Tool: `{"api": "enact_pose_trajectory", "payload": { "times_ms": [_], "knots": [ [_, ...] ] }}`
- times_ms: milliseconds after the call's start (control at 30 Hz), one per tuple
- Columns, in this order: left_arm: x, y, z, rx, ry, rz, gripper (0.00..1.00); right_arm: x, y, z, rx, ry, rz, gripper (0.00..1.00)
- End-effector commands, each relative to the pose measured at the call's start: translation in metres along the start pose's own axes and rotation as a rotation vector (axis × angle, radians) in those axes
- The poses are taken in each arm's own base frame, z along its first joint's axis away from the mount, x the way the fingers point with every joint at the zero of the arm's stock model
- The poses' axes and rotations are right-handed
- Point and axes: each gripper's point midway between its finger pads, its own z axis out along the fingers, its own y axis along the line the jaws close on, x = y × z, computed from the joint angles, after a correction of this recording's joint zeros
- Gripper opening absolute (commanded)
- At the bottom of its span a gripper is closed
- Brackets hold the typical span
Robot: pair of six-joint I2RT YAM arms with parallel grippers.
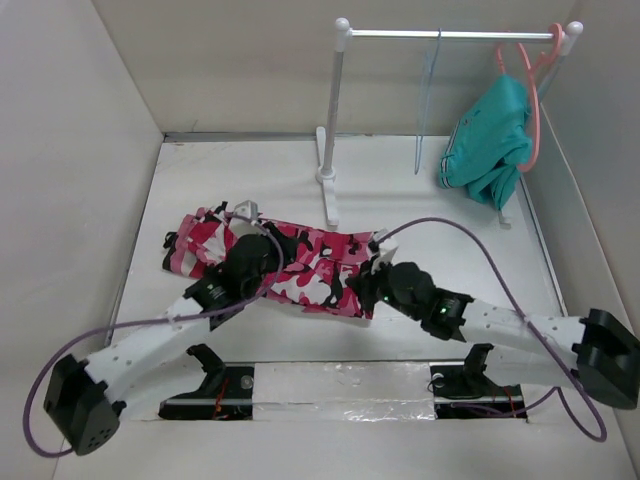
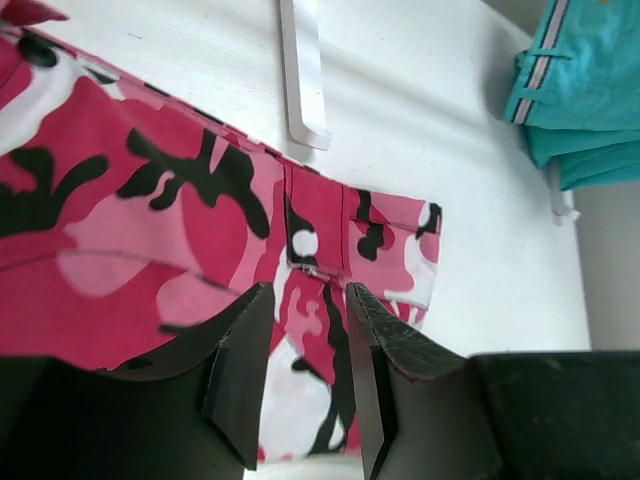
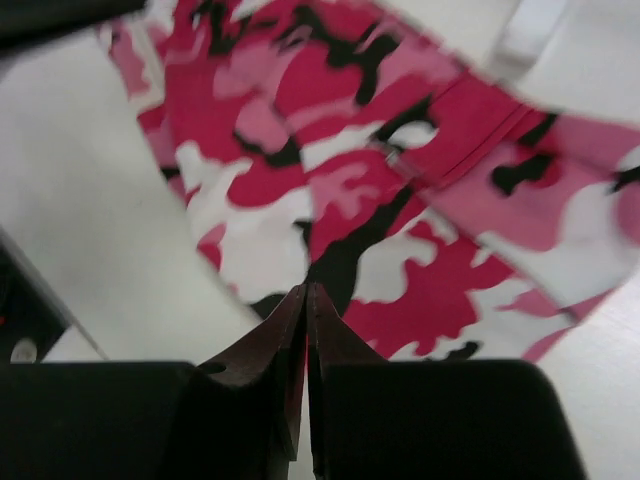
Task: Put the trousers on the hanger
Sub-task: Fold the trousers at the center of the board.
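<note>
Pink, white and black camouflage trousers (image 1: 310,265) lie crumpled across the middle of the worktop (image 1: 240,170), nearer its left edge, with both my arms reaching over them. My left gripper (image 2: 307,300) hovers well above the print with its jaws spread, a fold of cloth showing between the fingers (image 2: 240,370). My right gripper (image 3: 305,290) has its jaws pressed together at the cloth's near edge, though that wrist view is too blurred for me to say whether fabric is caught between them.

The pale-blue hanger (image 1: 428,100) hangs from the rail (image 1: 450,34) at the far edge, well apart from the trousers. Toward the far right corner, a teal garment (image 1: 488,140) hangs on a coral hanger (image 1: 535,100).

I judge the step to be securing a two-point hold. I want the left jaws down onto the fold before closing so they take both layers. Then both arms should rise level, so the trousers hang straight rather than bunch or slip.
</note>
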Motion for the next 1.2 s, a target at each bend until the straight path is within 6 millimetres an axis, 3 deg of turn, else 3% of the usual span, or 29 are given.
{"api": "enact_pose_trajectory", "payload": {
  "times_ms": [0, 67, 133, 167, 200, 233, 333, 367, 433, 533, 567, 633, 667, 700, 767, 800, 900, 933, 1000, 1033, 1067, 1100, 1167],
  "knots": [
    [0.005, -0.008, 0.037, -0.018, 0.017, 0.073, 0.33, 0.047, 0.01, 0.008, 0.008, 0.104, 0.026, 0.04],
    [0.01, -0.002, 0.049, -0.041, 0.025, 0.075, 0.34, 0.062, 0.007, 0.008, 0.055, 0.113, 0.056, 0.0],
    [0.011, 0.01, 0.066, -0.062, 0.024, 0.046, 0.34, 0.091, -0.007, 0.004, 0.092, 0.143, 0.1, 0.0],
    [0.021, 0.019, 0.07, -0.059, 0.063, 0.032, 0.34, 0.101, -0.015, 0.002, 0.113, 0.149, 0.114, 0.0],
    [0.017, 0.03, 0.078, -0.074, 0.052, 0.004, 0.34, 0.106, -0.022, 0.001, 0.131, 0.139, 0.143, 0.0],
    [0.019, 0.037, 0.08, -0.074, 0.063, -0.011, 0.34, 0.128, -0.033, -0.006, 0.155, 0.184, 0.155, 0.0],
    [0.026, 0.054, 0.079, -0.079, 0.076, -0.038, 0.34, 0.154, -0.042, -0.016, 0.17, 0.253, 0.166, 0.0],
    [0.029, 0.059, 0.076, -0.089, 0.075, -0.035, 0.34, 0.157, -0.039, -0.019, 0.159, 0.262, 0.167, 0.0],
    [0.017, 0.057, 0.07, -0.078, 0.028, -0.035, 0.34, 0.164, -0.035, -0.026, 0.148, 0.282, 0.166, 0.0],
    [0.001, 0.046, 0.058, -0.036, -0.024, -0.038, 0.34, 0.151, -0.026, -0.033, 0.139, 0.271, 0.142, 0.0],
    [-0.004, 0.043, 0.055, -0.021, -0.039, -0.038, 0.34, 0.121, -0.012, -0.031, 0.107, 0.205, 0.162, 0.0],
    [-0.017, 0.026, 0.042, 0.033, -0.087, -0.026, 0.33, 0.104, -0.007, -0.041, 0.109, 0.202, 0.097, 0.01],
    [-0.023, 0.018, 0.038, 0.052, -0.107, -0.018, 0.27, 0.088, -0.003, -0.044, 0.103, 0.174, 0.092, 0.01],
    [-0.032, 0.007, 0.03, 0.094, -0.133, -0.014, 0.23, 0.06, 0.008, -0.052, 0.077, 0.132, 0.088, 0.01],
    [-0.038, -0.006, 0.023, 0.159, -0.149, 0.006, 0.15, 0.026, 0.011, -0.061, 0.072, 0.06, 0.075, 0.0],
    [-0.047, -0.014, 0.017, 0.196, -0.18, 0.006, 0.12, -0.006, 0.017, -0.07, 0.063, -0.012, 0.098, 0.0],
    [-0.051, -0.019, 0.015, 0.235, -0.21, 0.029, 0.04, -0.058, -0.006, -0.086, 0.193, -0.142, 0.049, 0.0],
    [-0.051, -0.02, 0.016, 0.241, -0.214, 0.034, 0.02, -0.093, -0.014, -0.097, 0.251, -0.215, 0.019, 0.0],
    [-0.045, -0.019, 0.023, 0.248, -0.201, 0.067, 0.0, -0.128, -0.034, -0.104, 0.357, -0.27, -0.026, 0.0],
    [-0.042, -0.019, 0.026, 0.245, -0.192, 0.078, 0.0, -0.157, -0.038, -0.107, 0.403, -0.296, -0.074, 0.0],
    [-0.043, -0.02, 0.027, 0.247, -0.189, 0.086, 0.0, -0.173, -0.044, -0.108, 0.437, -0.306, -0.092, 0.0],
    [-0.038, -0.019, 0.029, 0.245, -0.168, 0.094, 0.0, -0.193, -0.066, -0.11, 0.514, -0.323, -0.104, 0.0],
    [-0.034, -0.023, 0.026, 0.282, -0.16, 0.102, 0.0, -0.234, -0.071, -0.102, 0.519, -0.335, -0.158, 0.0]
  ]
}}
